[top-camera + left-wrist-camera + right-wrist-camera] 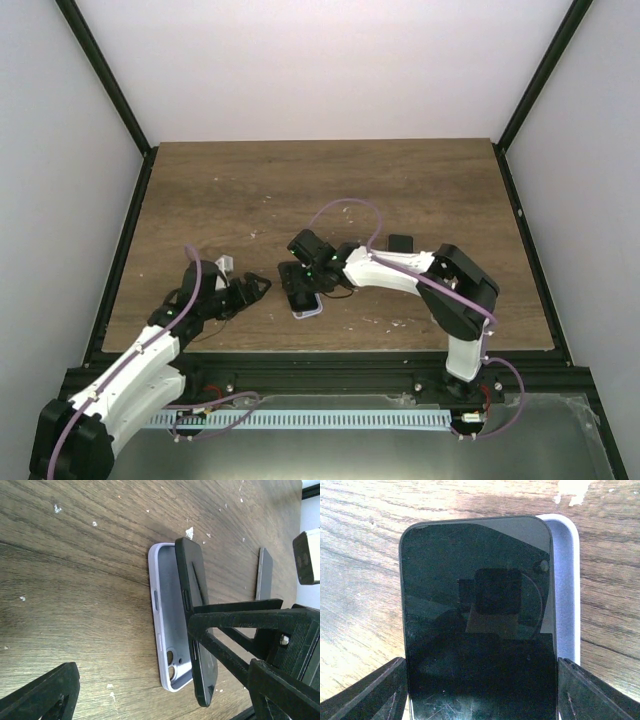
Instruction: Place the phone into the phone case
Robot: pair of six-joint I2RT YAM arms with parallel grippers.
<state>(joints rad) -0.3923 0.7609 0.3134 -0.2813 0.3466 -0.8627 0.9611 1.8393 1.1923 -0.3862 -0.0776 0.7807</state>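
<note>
Left wrist camera catches it best — the phone (191, 570) stands tilted on one long edge along the pale case (167, 625), which lies open side up on the desk (400, 180) near the middle of its near edge. Right hand (303, 280) grips the phone by its sides; left hand (256, 287) gapes wide just beside the case — empty.

The tilted phone (192, 575) bars the phone case (167, 625) from the right; bare table (75, 580) flanks its left.

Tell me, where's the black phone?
Top view, front middle of the table: the right pincer holds the phone tilted over the pale case.
</note>
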